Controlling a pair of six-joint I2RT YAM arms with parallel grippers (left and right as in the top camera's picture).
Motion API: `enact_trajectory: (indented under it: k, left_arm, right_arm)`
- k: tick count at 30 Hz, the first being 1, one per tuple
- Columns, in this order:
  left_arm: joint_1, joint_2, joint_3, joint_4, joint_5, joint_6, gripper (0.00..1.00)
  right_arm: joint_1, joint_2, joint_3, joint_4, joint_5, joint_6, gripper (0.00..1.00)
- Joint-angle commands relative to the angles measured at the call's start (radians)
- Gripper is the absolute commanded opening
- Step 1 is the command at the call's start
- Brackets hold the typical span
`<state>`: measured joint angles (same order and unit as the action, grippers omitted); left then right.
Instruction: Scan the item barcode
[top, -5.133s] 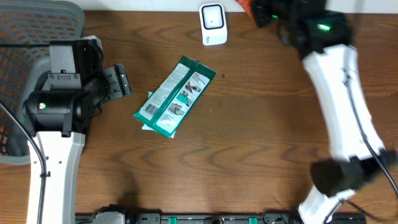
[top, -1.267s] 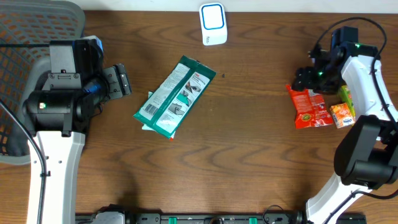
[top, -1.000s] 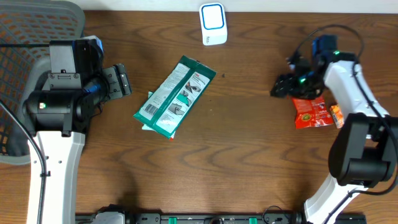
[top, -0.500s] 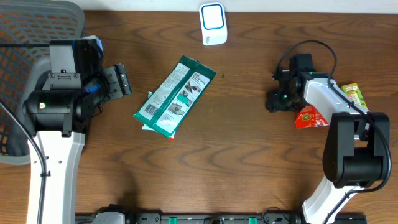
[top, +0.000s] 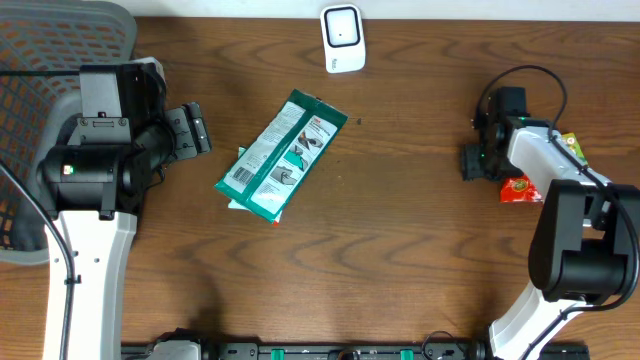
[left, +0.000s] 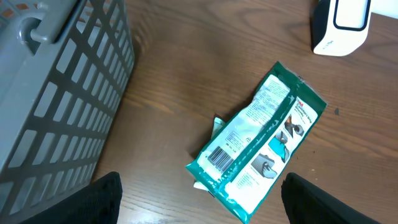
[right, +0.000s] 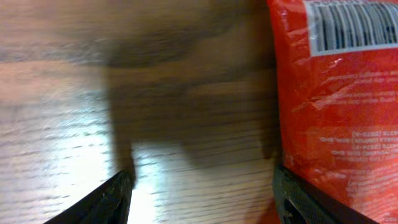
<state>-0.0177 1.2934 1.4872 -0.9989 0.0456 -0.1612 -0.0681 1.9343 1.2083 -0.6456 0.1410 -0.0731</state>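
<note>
Flanking right gripper (right: 202, 177) finger (right: 305, 202), maybe touching: red packet (right: 336, 112)

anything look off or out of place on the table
Nothing is spilled. The green packet lies slanted in the middle, with a paler piece poking out from under its barcode end, as if two items are stacked.

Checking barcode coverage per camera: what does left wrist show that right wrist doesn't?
Left wrist only: green packet lying barcode up, grey basket, white scanner. Right wrist only: red packet, barcode along its top edge. Both: the wooden table, and one barcode facing the camera.
</note>
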Motion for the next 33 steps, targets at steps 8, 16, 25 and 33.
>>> enact_trajectory:
  k: [8, 16, 25, 33]
  left_arm:
    - [-0.001, 0.000, 0.018, -0.003, -0.009, -0.009, 0.83]
    - [-0.001, 0.000, 0.018, -0.003, -0.009, -0.009, 0.83]
    - [-0.001, 0.000, 0.018, -0.003, -0.009, -0.009, 0.83]
    - [-0.001, 0.000, 0.018, -0.003, -0.009, -0.009, 0.83]
  right_arm:
    - [0.013, -0.012, 0.147, -0.166, -0.251, 0.009, 0.68]
    - [0.133, -0.013, 0.206, -0.190, -0.835, 0.156, 0.87]
    - [0.371, -0.012, 0.167, -0.030, -0.836, 0.498, 0.97]
    - [0.583, -0.012, 0.118, 0.183, -0.731, 0.772, 0.80]
